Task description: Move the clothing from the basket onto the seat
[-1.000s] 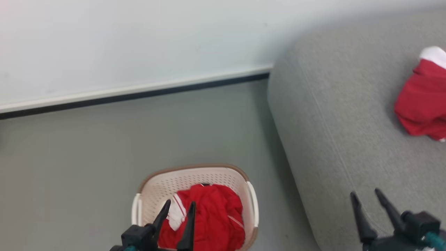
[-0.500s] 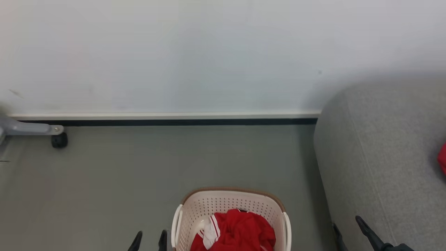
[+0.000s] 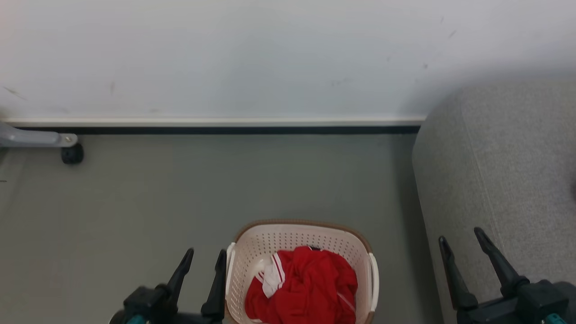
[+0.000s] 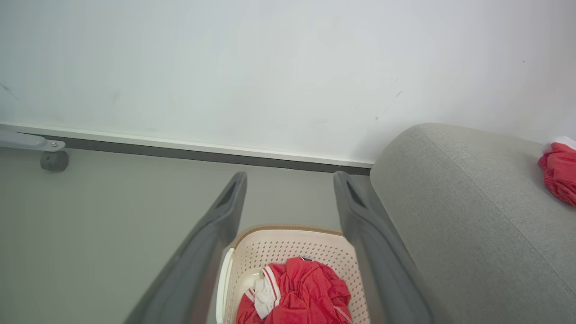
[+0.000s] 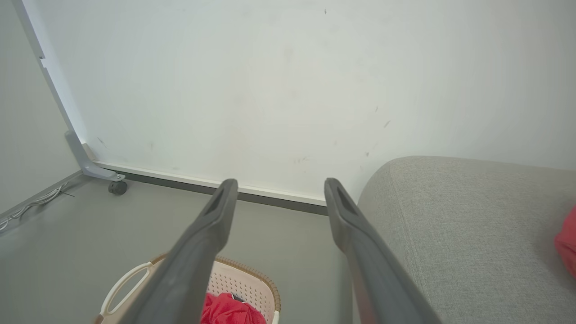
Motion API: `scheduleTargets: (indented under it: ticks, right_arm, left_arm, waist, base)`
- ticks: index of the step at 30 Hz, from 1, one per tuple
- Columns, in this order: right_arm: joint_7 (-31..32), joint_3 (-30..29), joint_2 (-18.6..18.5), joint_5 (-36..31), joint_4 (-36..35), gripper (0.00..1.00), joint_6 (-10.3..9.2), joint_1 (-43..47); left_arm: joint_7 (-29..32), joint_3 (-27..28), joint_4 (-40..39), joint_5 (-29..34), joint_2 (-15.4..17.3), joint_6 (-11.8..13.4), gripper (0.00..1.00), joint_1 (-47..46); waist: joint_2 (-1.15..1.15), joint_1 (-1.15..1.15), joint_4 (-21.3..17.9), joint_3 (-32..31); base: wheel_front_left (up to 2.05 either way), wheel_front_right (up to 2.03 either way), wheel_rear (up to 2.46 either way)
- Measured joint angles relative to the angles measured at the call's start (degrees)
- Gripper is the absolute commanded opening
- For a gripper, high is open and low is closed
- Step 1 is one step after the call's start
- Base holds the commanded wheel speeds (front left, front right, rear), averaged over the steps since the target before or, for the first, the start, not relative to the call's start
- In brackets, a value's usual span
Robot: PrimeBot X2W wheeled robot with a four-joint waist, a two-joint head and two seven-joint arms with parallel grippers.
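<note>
Lying crumpled inside the basket, which stands on the grey floor beside the seat, the clothing is seen in the head view at the bottom middle. The left tool is held just left of the basket, jaws apart and empty; the right tool is seen against the seat's side, likewise spread and empty. In the left wrist view, the basket is framed between the parted jaws, and another red garment is seen resting on the seat. In the right wrist view, the basket is shown low left, the seat at right.
</note>
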Motion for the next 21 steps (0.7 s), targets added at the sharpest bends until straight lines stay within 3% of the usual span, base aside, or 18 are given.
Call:
scheduleTargets:
  ticks: [14, 21]
  right_arm:
    - [0.0, -2.7, -1.4, -1.5, -6.1, 1.0, 0.01, -9.7]
    - [0.0, -3.2, -1.3, -1.5, -8.0, 1.0, 0.51, -12.4]
  left_arm:
    - [8.0, -5.8, 5.3, 5.5, -2.8, -0.9, 1.0, -16.9]
    - [13.0, -6.4, 12.0, 6.5, -4.2, 0.6, 1.0, -25.0]
  waist:
    - [0.01, 0.01, -5.4, 11.8]
    - [0.01, 0.02, -8.0, 17.8]
  base:
    - [0.0, 0.0, 0.0]
    - [0.0, 0.0, 0.0]
